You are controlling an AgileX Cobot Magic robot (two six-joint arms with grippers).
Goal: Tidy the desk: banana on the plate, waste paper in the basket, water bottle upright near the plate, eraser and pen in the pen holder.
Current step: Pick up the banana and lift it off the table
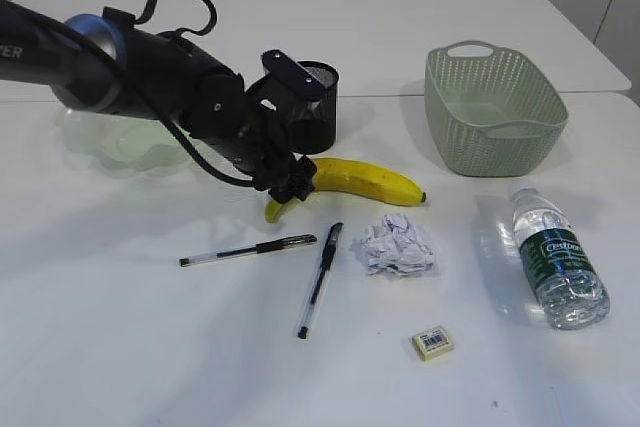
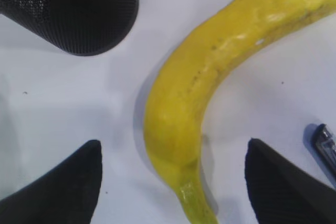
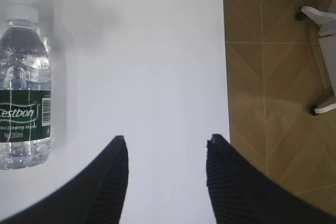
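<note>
Reaching over the white desk (image 1: 120,347), the left gripper (image 2: 173,182) hangs open astride the banana's (image 2: 210,77) stem end, touching nothing. Its wrist view shows the pen holder (image 2: 79,9) at eleven o'clock. The right gripper (image 3: 165,148), absent outside, stands open, with the lying water bottle (image 3: 23,82) at ten o'clock.

water bottle (image 3: 24,82) label "Cestbon", "350ml", arm (image 1: 70,57) lettering "ER"
</note>
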